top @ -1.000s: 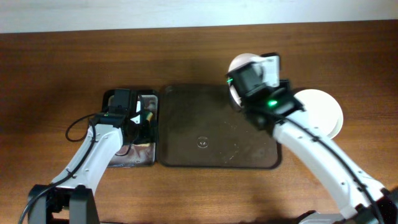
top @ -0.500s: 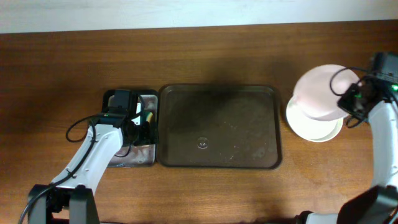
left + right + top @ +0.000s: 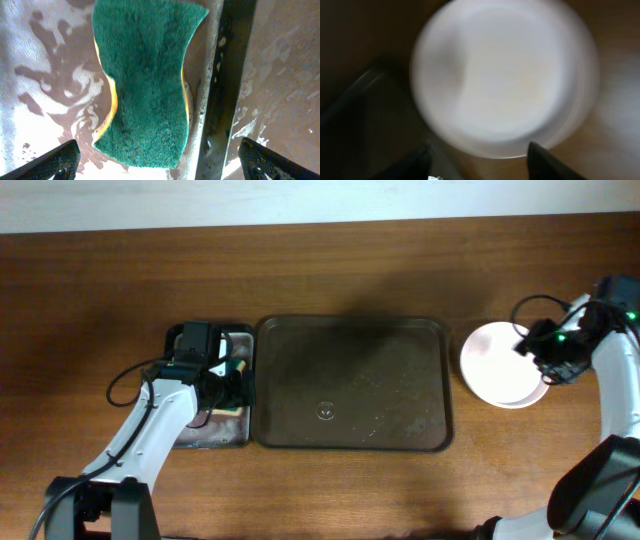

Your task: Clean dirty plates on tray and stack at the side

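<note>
Right of the tray, on the wooden table, you have the plates stacked in one pale pile, just clear of the tray's rim. Your right gripper hangs over that pile's far side, fingers spread with nothing between them; its wrist view is blurred. Left of the tray, your left gripper hovers released above the small black tray. There a green sponge lies in brownish water, close to the wall nearest the tray.

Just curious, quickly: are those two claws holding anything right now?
Left gripper: open, empty, above the green sponge.
Right gripper: open, empty, above the plates.
</note>
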